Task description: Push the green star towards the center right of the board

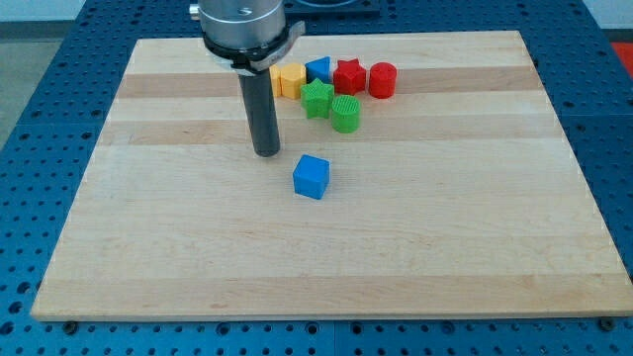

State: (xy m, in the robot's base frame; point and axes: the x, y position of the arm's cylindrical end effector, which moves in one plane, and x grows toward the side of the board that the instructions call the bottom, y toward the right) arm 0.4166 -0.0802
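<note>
The green star (316,99) lies near the top middle of the wooden board (326,247), in a cluster of blocks. A green cylinder (345,114) touches it on its lower right. My tip (265,151) stands on the board to the left of and below the green star, a short gap away. A blue cube (311,177) lies alone below and to the right of my tip.
In the cluster above the star are a yellow block (289,80), a blue block (318,69), a red star (349,76) and a red cylinder (383,79). The rod partly hides a further yellow piece at the cluster's left.
</note>
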